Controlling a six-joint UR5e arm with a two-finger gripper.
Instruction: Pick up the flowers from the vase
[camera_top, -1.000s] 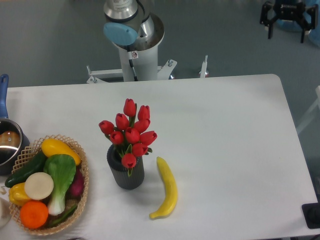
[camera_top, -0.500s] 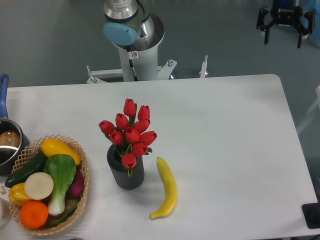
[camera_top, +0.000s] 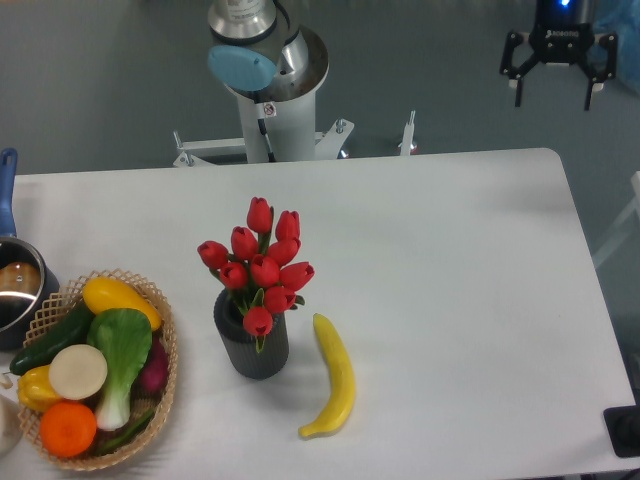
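Observation:
The flowers (camera_top: 262, 262), a bunch of red tulip buds with green leaves, stand upright in the vase (camera_top: 254, 345), a short dark grey ribbed cylinder near the table's middle front. My gripper (camera_top: 552, 98) hangs open at the upper right, beyond the table's far right corner, far from the flowers and with nothing between its fingers.
A yellow banana (camera_top: 335, 379) lies just right of the vase. A wicker basket (camera_top: 166, 345) of vegetables and fruit sits at the front left. A steel pot with a blue handle (camera_top: 10, 278) is at the left edge. The arm's base (camera_top: 270, 90) stands behind the table.
My gripper has moved left and a little downward in the view, staying open. The flowers, vase and other items have not moved.

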